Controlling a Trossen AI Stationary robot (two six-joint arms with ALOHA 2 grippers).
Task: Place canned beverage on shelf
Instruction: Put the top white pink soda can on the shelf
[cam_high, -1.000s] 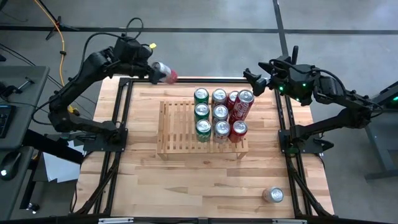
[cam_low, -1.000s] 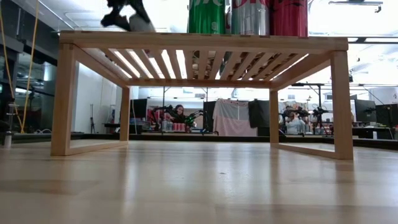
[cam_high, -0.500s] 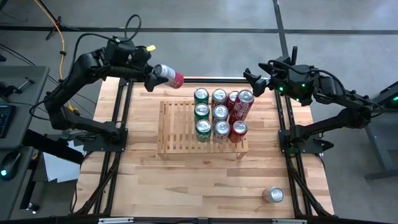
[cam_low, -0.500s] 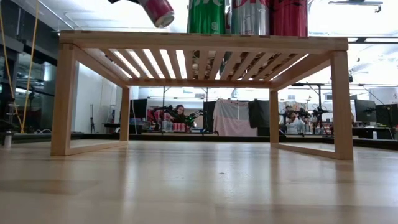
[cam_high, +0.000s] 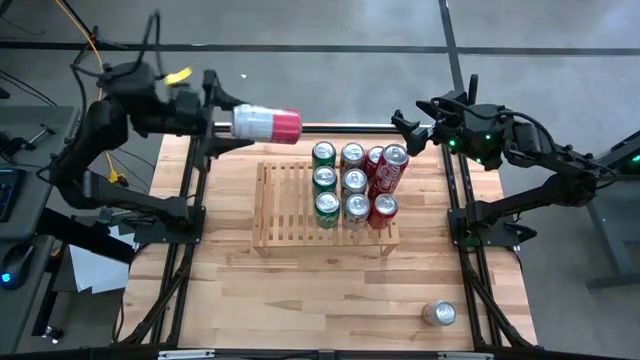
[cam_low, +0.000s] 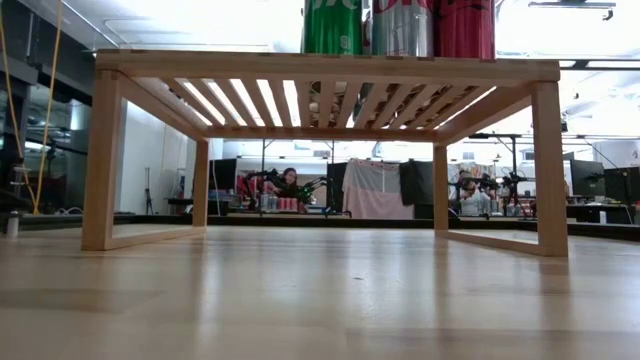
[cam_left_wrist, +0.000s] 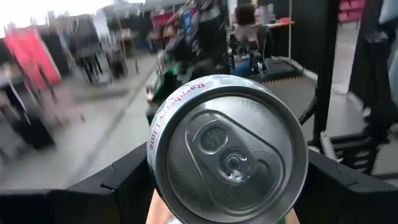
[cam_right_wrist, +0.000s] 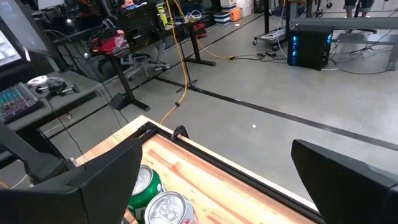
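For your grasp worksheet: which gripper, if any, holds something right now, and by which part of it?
The left gripper holds a red-and-white can lying sideways, clamped at its top end, bottom pointing away. The right gripper is open and holds nothing.

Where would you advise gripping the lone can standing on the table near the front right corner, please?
Grip the silver can around its round side wall, about mid-height, coming in level from the side. It stands upright with its top facing up and bare table all round it, so either side looks open. The open right gripper is probably nearer.
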